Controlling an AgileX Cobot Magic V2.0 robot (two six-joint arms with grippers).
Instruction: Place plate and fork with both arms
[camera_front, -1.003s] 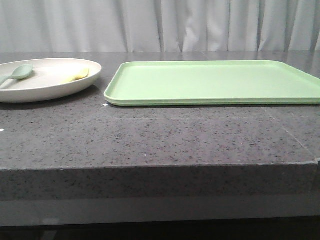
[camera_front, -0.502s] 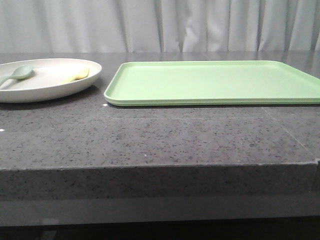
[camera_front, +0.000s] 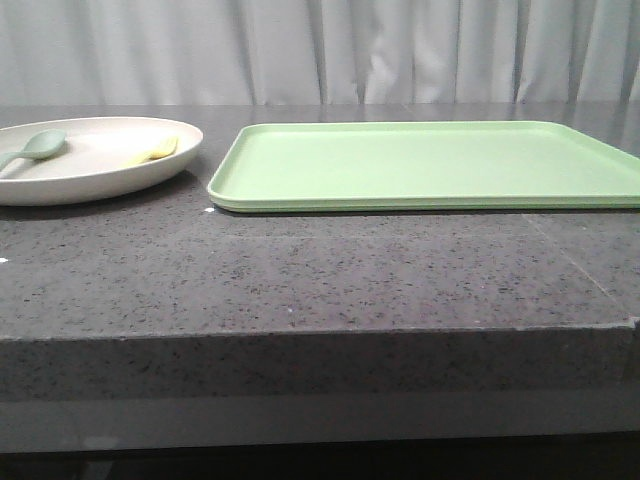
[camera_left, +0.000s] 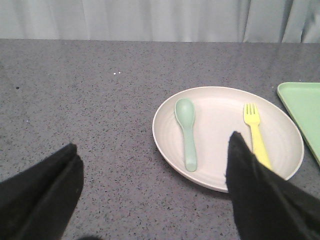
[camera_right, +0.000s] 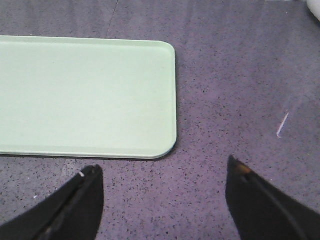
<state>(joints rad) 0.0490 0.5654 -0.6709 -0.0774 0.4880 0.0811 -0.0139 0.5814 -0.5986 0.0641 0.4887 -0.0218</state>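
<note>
The cream plate (camera_front: 90, 165) sits on the dark stone table at the far left; it also shows in the left wrist view (camera_left: 220, 150). On it lie the pale yellow fork (camera_left: 255, 135), also seen in the front view (camera_front: 158, 150), and a sage-green spoon (camera_left: 187, 130). My left gripper (camera_left: 152, 150) is open and empty above the table, short of the plate, one finger overlapping the plate's near rim in view. My right gripper (camera_right: 162, 170) is open and empty above bare table near the tray's corner. Neither gripper shows in the front view.
A flat light green tray (camera_front: 430, 165) lies right of the plate, also in the right wrist view (camera_right: 85, 95). The table's front edge (camera_front: 320, 335) runs across the front view. A white curtain hangs behind.
</note>
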